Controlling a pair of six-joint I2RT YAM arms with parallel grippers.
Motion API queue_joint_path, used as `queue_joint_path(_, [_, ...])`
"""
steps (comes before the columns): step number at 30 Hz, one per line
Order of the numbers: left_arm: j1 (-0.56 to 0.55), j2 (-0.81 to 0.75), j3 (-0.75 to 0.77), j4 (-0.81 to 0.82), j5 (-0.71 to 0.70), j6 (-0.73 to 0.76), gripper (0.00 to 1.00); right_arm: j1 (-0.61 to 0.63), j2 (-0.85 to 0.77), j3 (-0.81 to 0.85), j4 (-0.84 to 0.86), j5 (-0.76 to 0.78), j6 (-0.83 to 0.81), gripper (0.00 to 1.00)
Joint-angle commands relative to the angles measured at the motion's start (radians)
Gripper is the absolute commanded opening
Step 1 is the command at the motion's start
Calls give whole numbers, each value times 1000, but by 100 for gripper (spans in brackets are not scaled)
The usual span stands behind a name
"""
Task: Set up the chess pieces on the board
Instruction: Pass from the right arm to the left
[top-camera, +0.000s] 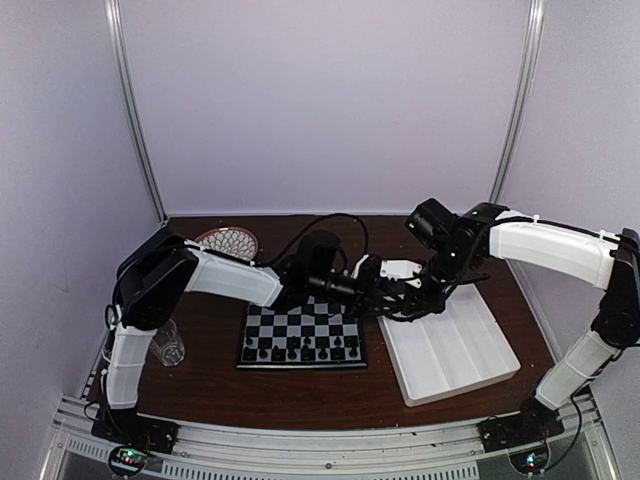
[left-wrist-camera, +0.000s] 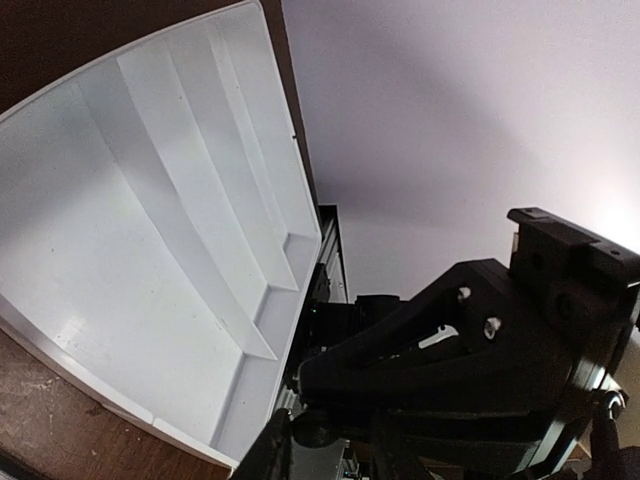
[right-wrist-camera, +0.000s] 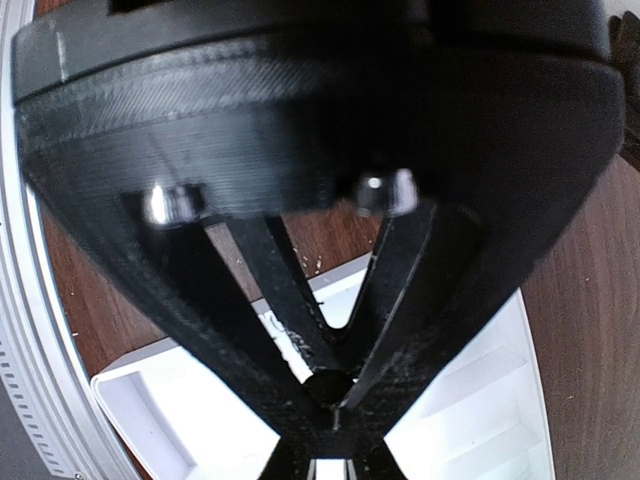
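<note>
The board (top-camera: 300, 366) lies in the middle of the table, with several black chess pieces (top-camera: 300, 350) along its near rows. Its far part is hidden by my left arm, and no white pieces show. My two grippers meet tip to tip above the table between the board and the tray. My left gripper (top-camera: 368, 292) (left-wrist-camera: 325, 445) and my right gripper (top-camera: 382, 298) (right-wrist-camera: 335, 435) both close on one small round black chess piece (right-wrist-camera: 330, 388), which also shows in the left wrist view (left-wrist-camera: 315, 430). It is held in the air.
A white compartmented tray (top-camera: 450, 385) lies right of the board, just below the grippers; it looks empty in the left wrist view (left-wrist-camera: 150, 250). A round patterned plate (top-camera: 230, 242) sits at the back left. A clear cup (top-camera: 168, 345) stands left of the board.
</note>
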Motion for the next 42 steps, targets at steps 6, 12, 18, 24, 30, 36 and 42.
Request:
queue_joint_path(6, [-22, 29, 5, 206, 20, -115, 23, 7, -38, 2, 100, -19, 35, 13])
queue_joint_path(12, [-23, 43, -7, 253, 6, -159, 19, 8, -74, -8, 120, 2, 46, 13])
queue_joint_path(18, [-21, 45, -12, 260, -3, -166, 14, 8, -104, -15, 117, 10, 44, 13])
queue_joint_path(24, [-19, 43, -20, 275, -9, -171, 9, 7, -136, -34, 121, 31, 42, 15])
queue_joint_path(30, [-11, 32, -26, 284, -10, -167, 8, 1, -167, -43, 110, 41, 45, 26])
queue_joint_path(36, [15, -1, -49, 279, -12, -146, 8, -68, -242, -32, 49, -56, 37, 36])
queue_joint_path(42, [29, -22, -53, 290, -11, -119, 8, -248, -242, -15, 66, -350, 148, 38])
